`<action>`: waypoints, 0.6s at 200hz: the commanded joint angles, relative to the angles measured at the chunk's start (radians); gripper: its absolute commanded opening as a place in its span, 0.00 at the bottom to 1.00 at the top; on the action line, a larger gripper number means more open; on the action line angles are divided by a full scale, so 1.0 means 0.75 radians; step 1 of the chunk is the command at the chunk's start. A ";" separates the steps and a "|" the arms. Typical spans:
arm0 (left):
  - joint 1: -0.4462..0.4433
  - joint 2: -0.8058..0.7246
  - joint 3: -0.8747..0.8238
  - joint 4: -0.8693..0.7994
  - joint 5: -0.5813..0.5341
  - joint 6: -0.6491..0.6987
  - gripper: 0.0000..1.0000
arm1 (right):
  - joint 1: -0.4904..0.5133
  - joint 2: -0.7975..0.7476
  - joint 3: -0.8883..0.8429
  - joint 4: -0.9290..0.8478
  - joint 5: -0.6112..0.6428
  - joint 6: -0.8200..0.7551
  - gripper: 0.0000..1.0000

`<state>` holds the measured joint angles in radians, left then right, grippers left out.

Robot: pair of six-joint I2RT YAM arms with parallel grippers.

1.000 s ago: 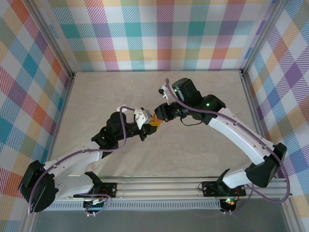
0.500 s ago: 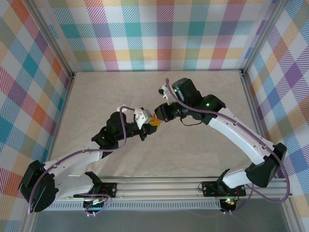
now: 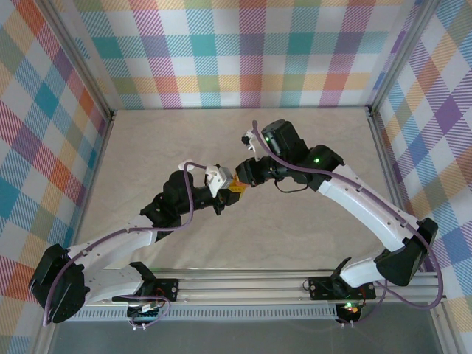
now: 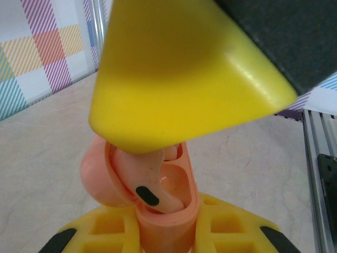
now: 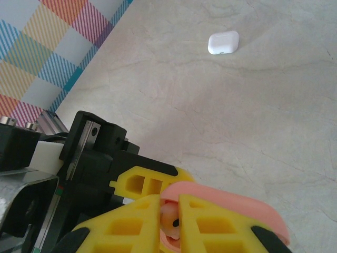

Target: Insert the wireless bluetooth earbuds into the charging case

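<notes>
our left gripper [image 4: 167, 240] clamps the open orange charging case [image 4: 102, 176]; our right gripper [image 5: 169, 213], just above it, pinches an orange earbud [image 4: 150, 182] resting in that case.

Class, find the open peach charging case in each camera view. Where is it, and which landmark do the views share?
Top external: charging case at picture centre.
Left wrist: case bottom centre, lid open.
Right wrist: case at bottom edge, right of centre.
Shared landmark: the plaid wall.
</notes>
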<state>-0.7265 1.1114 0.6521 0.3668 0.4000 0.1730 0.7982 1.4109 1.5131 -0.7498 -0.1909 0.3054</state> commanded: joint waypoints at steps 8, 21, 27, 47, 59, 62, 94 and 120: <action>-0.015 -0.008 0.003 0.088 -0.024 -0.012 0.00 | 0.024 -0.027 -0.013 -0.069 -0.005 0.018 0.17; -0.016 -0.009 0.002 0.088 -0.026 -0.012 0.00 | 0.028 -0.033 -0.016 -0.070 -0.002 0.020 0.17; -0.016 -0.009 0.002 0.088 -0.027 -0.012 0.00 | 0.025 -0.036 -0.017 -0.072 0.000 0.022 0.17; -0.017 -0.009 0.000 0.088 -0.030 -0.012 0.00 | 0.029 -0.047 -0.024 -0.073 0.005 0.024 0.17; -0.016 -0.011 0.000 0.089 -0.030 -0.014 0.00 | 0.029 -0.052 -0.028 -0.076 0.013 0.025 0.17; -0.017 -0.009 0.002 0.090 -0.031 -0.014 0.00 | 0.028 -0.052 -0.030 -0.078 0.015 0.023 0.17; -0.016 -0.013 0.001 0.090 -0.030 -0.014 0.00 | 0.030 -0.061 -0.044 -0.086 0.025 0.025 0.17; -0.017 -0.018 -0.001 0.090 -0.030 -0.017 0.00 | 0.029 -0.068 -0.055 -0.084 0.036 0.027 0.17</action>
<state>-0.7265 1.1114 0.6510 0.3695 0.3805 0.1726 0.8093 1.3808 1.4960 -0.7769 -0.1654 0.3130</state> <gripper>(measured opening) 0.194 0.172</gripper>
